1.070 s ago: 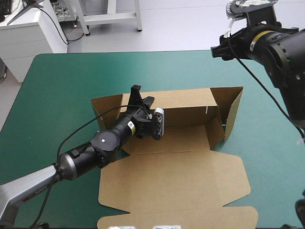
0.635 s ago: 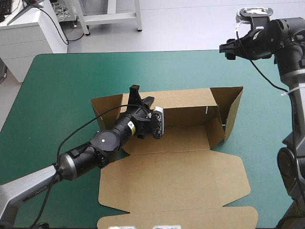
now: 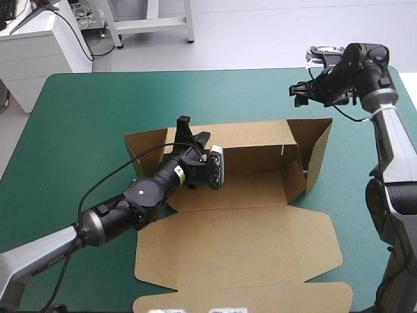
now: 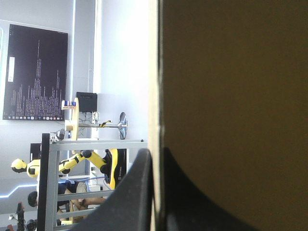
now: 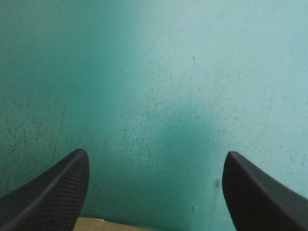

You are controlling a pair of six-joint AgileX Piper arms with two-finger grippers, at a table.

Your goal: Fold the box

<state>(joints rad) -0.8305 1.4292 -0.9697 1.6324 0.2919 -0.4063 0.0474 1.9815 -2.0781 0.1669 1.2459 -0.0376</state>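
Observation:
The brown box (image 3: 247, 195) lies mid-table with its back wall and right side wall raised and its wide lid flat toward the near edge. My left gripper (image 3: 193, 132) is shut on the box's back wall near its left end. In the left wrist view that wall's edge (image 4: 155, 86) runs up from between the two black fingers (image 4: 130, 202), and the board fills one side. My right gripper (image 3: 301, 92) hovers open over bare cover just beyond the box's far right corner. In the right wrist view its fingertips (image 5: 53, 192) stand wide apart above the teal-green cover, a sliver of brown board (image 5: 106, 224) under them.
A white cabinet (image 3: 39, 52) stands past the table's far left corner. Teal-green cover (image 3: 91, 111) shows bare left of the box and along the far edge. The flat lid (image 3: 241, 261) reaches almost to the table's near edge.
My right arm has swung down and leftward from high at the far right, bringing its gripper low near the box's far right corner. The left arm and box have stayed still.

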